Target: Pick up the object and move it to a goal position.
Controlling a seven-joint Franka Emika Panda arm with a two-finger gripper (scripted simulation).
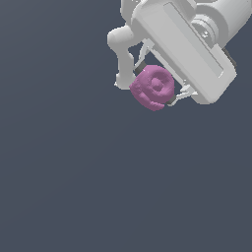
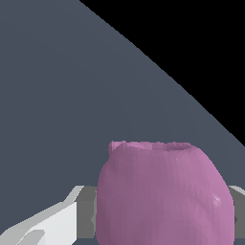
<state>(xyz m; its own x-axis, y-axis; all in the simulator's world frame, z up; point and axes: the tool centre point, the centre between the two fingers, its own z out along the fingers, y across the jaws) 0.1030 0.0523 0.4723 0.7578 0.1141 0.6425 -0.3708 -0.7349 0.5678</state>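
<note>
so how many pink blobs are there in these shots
1. The pink blob sits between the fingers of the white claw, near the top of the exterior view; the wrist view shows the same blob up close. Nothing else pink is visible.

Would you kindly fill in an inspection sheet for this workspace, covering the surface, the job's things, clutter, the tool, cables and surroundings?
Surface: plain dark grey-blue ground, unmarked.
Job's things: pink object sits between the fingers, ring-like dimple facing the exterior camera; no goal marker seen.
Clutter: nothing seen.
Tool: white tool shut on the pink object; in the wrist view a grey finger pad presses against its side.
Cables: nothing seen.
Surroundings: the wrist view shows a black void beyond the ground's edge; nothing else seen.
</note>
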